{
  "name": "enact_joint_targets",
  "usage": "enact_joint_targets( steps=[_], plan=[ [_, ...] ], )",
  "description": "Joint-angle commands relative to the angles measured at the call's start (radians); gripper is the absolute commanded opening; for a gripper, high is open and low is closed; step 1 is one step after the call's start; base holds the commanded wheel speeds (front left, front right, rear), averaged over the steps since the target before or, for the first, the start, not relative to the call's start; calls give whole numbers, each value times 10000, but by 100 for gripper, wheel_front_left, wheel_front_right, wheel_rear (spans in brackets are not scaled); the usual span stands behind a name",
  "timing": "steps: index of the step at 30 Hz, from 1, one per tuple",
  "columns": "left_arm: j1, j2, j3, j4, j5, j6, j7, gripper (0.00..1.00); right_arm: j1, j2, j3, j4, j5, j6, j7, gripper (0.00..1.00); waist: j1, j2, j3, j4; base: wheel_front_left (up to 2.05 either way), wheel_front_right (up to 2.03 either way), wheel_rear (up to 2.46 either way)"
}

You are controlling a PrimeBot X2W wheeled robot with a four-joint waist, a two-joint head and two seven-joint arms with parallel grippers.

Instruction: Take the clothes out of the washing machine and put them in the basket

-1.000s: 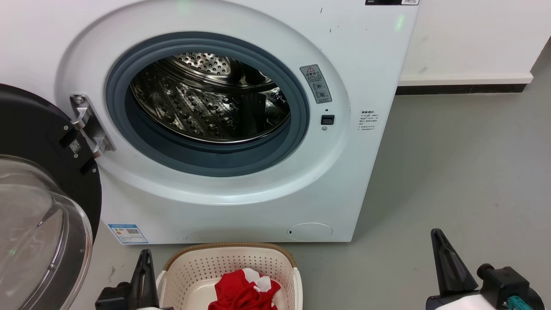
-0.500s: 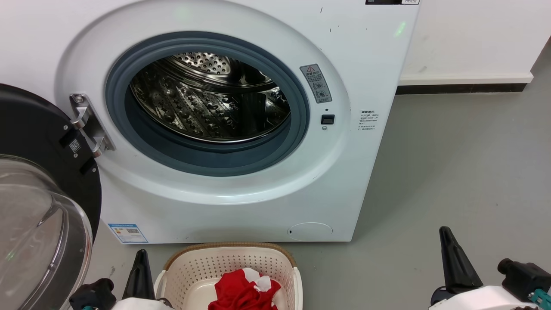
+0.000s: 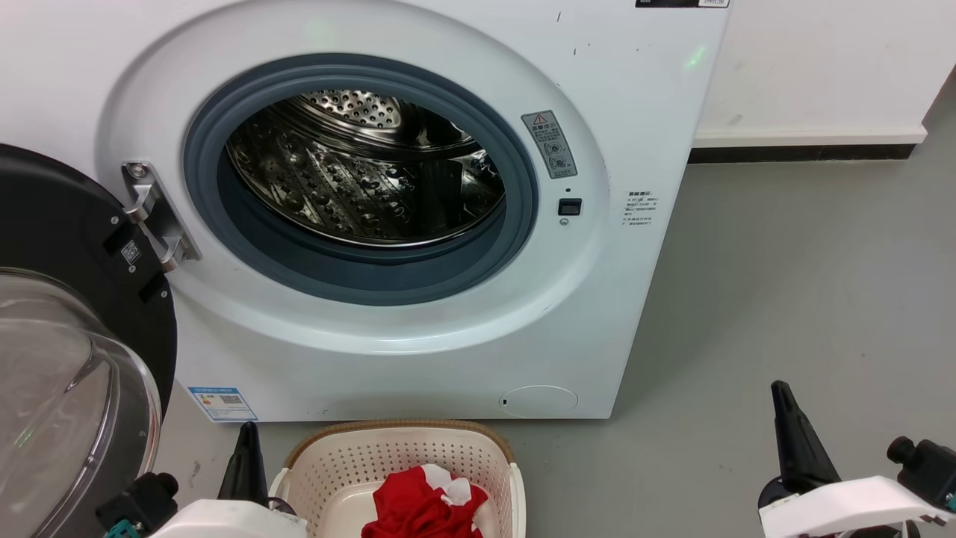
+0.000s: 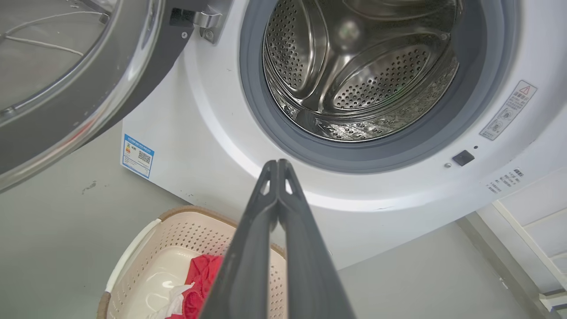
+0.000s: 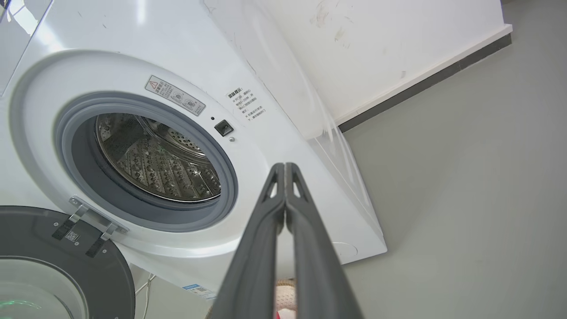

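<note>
Far left: black-framed glass door (image 3: 71, 351) swung wide open, hung on a metal hinge (image 3: 155, 215) at the porthole's left edge.

Blue-and-white label sticker (image 3: 222, 404) low on the washing machine (image 3: 418, 359) front, left corner.

Left gripper (image 4: 277, 165): low at the bottom of the head view, just left of the basket, fingers pointing up towards the machine. Wrist view shows both fingers pressed together at the tips, clenched on nothing.

Basket (image 3: 399, 427): on the grey floor (image 3: 784, 299) right in front of the machine, just below the porthole. Cream perforated wall, brown woven rim.

The clothes (image 3: 422, 506): red bundle with white patches, lying inside the basket towards its right half, partly cut off by the frame's bottom edge.

Porthole: grey seal (image 3: 358, 278) rings the steel drum (image 3: 351, 187); perforations and a raised paddle show on the shiny metal.

Right of the porthole: warning sticker (image 3: 550, 143), a small black latch slot (image 3: 569, 207) under it, a round cap (image 3: 538, 401) near the bottom right corner of the front.

Right gripper (image 5: 284, 168): lower right of the head view, above bare floor, well apart from basket and machine. Fingertips meet in the wrist view, clenched, with nothing between them.

Far right: white wall (image 3: 814, 67) with a dark skirting strip.
</note>
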Motion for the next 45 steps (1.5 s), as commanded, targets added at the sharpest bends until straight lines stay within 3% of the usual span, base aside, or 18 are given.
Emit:
enact_joint_targets(
  steps=[1,22,45],
  plan=[
    [-254,14,60,-87,-332,-58,71,0,-268,-85,-35,-79,368,1,59,0,0,-1,1,3,0,0,0],
    [-709,16,231,133,-3250,-431,773,0,-658,-143,-205,199,3327,0,707,0,0,-1,22,53,0,0,0],
    [-1077,18,374,328,-5737,-765,1373,0,-978,-149,-411,448,5788,0,1303,0,0,-1,44,105,0,0,0]
  ],
)
